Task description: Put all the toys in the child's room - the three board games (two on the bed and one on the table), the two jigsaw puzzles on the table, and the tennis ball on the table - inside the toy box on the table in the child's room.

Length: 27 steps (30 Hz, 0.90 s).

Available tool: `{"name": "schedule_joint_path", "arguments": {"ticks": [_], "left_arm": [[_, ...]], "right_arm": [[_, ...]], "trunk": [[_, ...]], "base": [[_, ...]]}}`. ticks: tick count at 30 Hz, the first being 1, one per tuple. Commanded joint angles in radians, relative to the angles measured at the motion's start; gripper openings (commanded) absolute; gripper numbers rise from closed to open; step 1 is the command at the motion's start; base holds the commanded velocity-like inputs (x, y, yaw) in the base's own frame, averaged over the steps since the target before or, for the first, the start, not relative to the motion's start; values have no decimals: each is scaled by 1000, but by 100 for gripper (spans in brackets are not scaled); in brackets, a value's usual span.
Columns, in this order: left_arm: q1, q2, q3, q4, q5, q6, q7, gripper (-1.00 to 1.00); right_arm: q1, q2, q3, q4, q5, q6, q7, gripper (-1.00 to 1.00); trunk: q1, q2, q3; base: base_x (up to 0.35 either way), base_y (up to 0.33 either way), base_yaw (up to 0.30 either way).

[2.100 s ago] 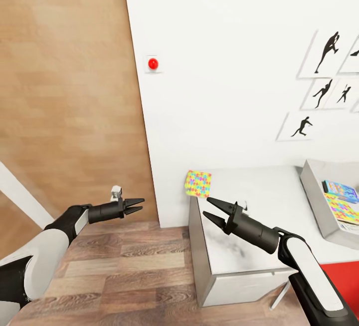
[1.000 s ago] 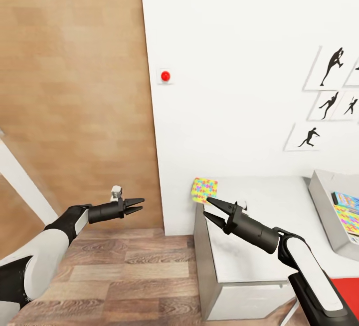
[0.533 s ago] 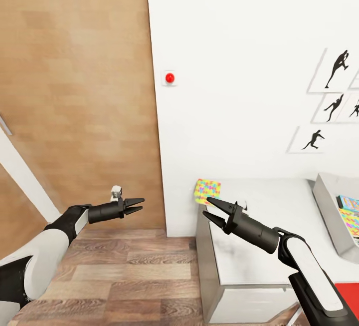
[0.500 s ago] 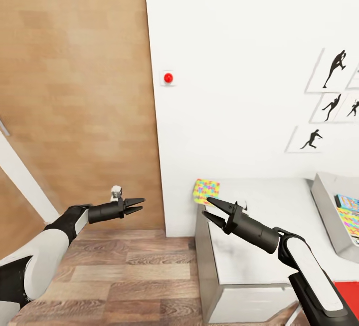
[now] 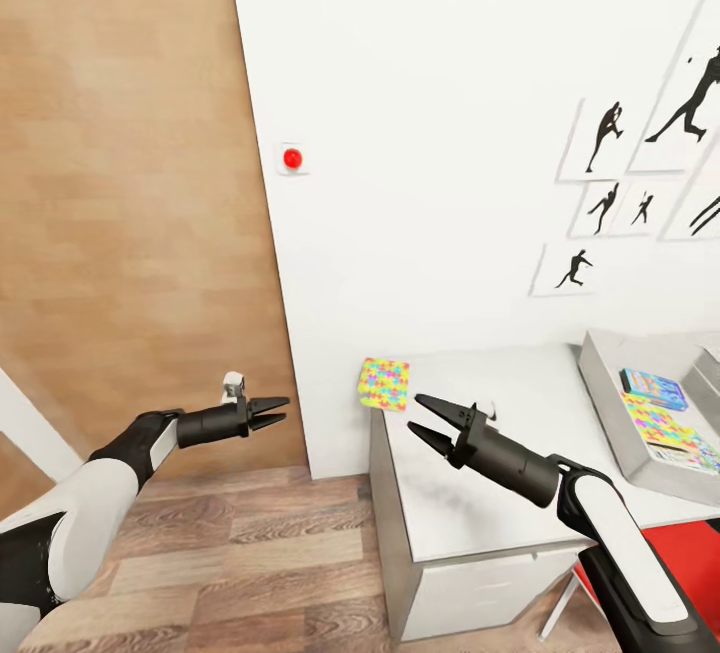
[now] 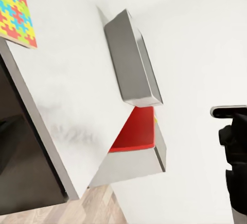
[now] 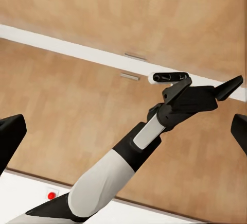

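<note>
**Q:** What's the head cam got?

**A:** Both arms are held out in front. The left gripper [image 5: 272,413] hangs over the wood-plank floor [image 5: 230,563] in front of the brown wooden door [image 5: 120,193], its fingers spread open with nothing between them. The right gripper [image 5: 423,417] is spread wide, empty, over the near left end of the table [image 5: 480,503]. One jigsaw puzzle [image 5: 384,383] sits at the table's far left corner, its edge poking past the corner, close to the white wall [image 5: 420,133]. The toy box [image 5: 608,403] is on the table's right end, and inside it I can see a blue board game [image 5: 652,388] with a second puzzle [image 5: 668,430] lying just in front of it. Red button [image 5: 292,158] on the wall, sports silhouette pictures [image 5: 610,133] further right.

**Q:** Left wrist cam?

**A:** It looks across the table top [image 6: 67,80]. A corner of the jigsaw puzzle [image 6: 15,13] shows at the table edge, and the grey toy box [image 6: 135,64] is seen from outside, so I can't see what's in it. Something red [image 6: 135,130] sits beyond the table end. A dark bit of the right arm [image 6: 237,152] is at the frame edge.

**Q:** Right wrist cam?

**A:** The right gripper's own dark fingertips [image 7: 10,136] sit at opposite sides of the frame, far apart. Between them, the left arm [image 7: 123,167] stretches against the door [image 7: 103,7], with the left gripper [image 7: 231,86] at its end; from this angle I can't tell how far its fingers are parted.
</note>
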Motion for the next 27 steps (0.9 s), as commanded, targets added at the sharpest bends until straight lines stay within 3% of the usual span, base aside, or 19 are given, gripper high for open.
{"name": "schedule_joint_path", "arguments": {"ticks": [1,8,18,27], "left_arm": [[-1,0,7,0,-8,11,-5,100],[-1,0,7,0,-8,10,-5,100],[-1,0,6,0,-8,10,-4,100],[-1,6,6,0,-8,10,-5,100]], "right_arm": [[-1,-1,1,0,8,-11,8,100],[-1,-2,4,0,9,-71,4,100],[-1,-2,26,0,9,-77,7,100],[-1,-1,31,0,8,-77,8,100]], "trunk": [[1,-2,-2],[1,-2,-2],[1,-2,-2],[1,-2,7]], "base": [[0,0,-45],[0,0,-13],[0,0,-5],[0,0,-153]]}}
